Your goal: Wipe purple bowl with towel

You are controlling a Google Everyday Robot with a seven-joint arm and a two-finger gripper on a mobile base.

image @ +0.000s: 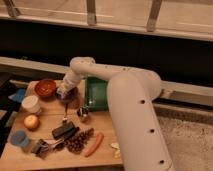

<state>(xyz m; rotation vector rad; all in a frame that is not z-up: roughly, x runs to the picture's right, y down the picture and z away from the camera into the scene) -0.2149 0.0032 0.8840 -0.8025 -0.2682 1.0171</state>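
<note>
The purple bowl (pixel 68 97) is small, dark and glossy, and sits on the wooden table (pixel 102 130) between the red-orange bowl (pixel 46 88) and the green tray (pixel 98 93). My white arm reaches from the right down to it. My gripper (pixel 63 91) is at the bowl's left rim, with a pale bluish piece, seemingly the towel (pixel 62 92), at its tip pressed to the bowl. The arm hides the bowl's far part.
On the table are a white cup (pixel 31 104), an orange fruit (pixel 31 121), a blue cup (pixel 20 139), a black object (pixel 64 130), dark grapes (pixel 79 141), a carrot (pixel 93 144) and a small metal cup (pixel 83 114). A dark wall and railing stand behind.
</note>
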